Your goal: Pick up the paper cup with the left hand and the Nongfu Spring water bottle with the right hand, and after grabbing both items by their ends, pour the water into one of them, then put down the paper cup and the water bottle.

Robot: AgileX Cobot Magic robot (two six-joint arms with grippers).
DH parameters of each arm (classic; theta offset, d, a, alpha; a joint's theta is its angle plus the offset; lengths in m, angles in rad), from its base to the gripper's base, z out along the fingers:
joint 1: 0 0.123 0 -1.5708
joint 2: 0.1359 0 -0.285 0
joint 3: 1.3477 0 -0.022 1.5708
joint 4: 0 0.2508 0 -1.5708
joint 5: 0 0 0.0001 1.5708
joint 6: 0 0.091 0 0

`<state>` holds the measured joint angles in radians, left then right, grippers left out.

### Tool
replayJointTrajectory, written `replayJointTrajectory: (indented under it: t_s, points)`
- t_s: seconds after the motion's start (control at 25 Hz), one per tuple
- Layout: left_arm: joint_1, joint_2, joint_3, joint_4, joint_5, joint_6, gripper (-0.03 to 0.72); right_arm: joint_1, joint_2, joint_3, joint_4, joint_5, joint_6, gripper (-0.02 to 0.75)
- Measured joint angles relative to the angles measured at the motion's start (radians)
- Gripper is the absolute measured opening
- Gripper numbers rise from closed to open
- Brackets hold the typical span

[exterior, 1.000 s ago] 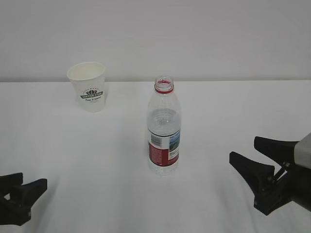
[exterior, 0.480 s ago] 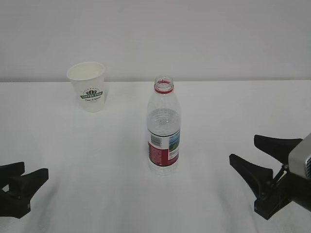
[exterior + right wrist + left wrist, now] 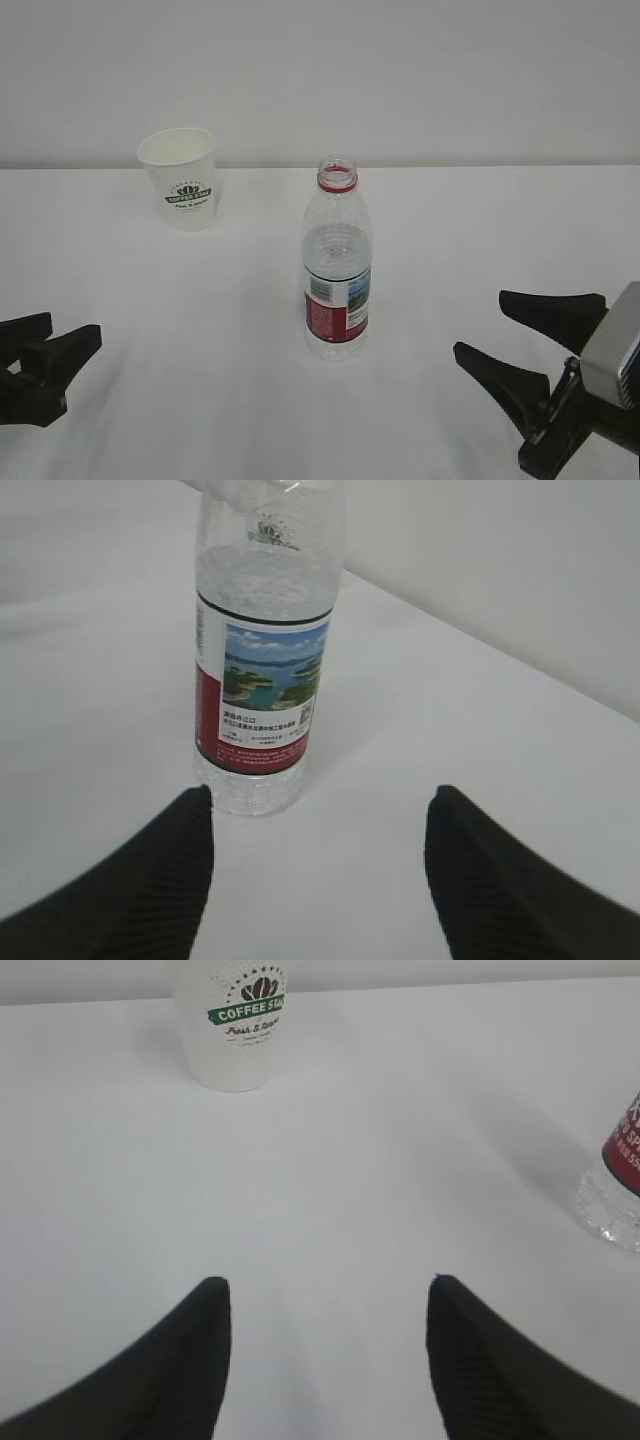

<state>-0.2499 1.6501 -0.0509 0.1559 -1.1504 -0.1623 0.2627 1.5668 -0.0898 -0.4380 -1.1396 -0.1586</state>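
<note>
We have both arms low at the near edge of the white bench, each facing its own target, so neither has to cross the middle. Our left hand has its fingers spread apart and holds nothing; the paper cup stands upright well beyond it, near the back left, clear of the bottle. Our right hand also has its fingers wide apart and empty, with the Nongfu Spring water bottle upright ahead, near but not touching.

The cup is white, tapered, with a rolled rim and a dark green logo. The bottle is clear, uncapped, with a red neck ring and a red-and-white landscape label; the water fills it to above the label.
</note>
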Motion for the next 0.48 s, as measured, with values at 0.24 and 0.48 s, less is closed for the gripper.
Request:
replayJointTrajectory:
  t_s: [0.24,0.48]
  points:
    - [0.000,-0.002,0.000,-0.114,0.000,0.007,0.444,0.000,0.000,0.000,-0.058,0.000,0.078,0.503]
    - [0.000,-0.002,0.000,-0.144,0.000,0.017,0.441,0.000,0.008,-0.007,-0.066,0.000,0.118,0.627]
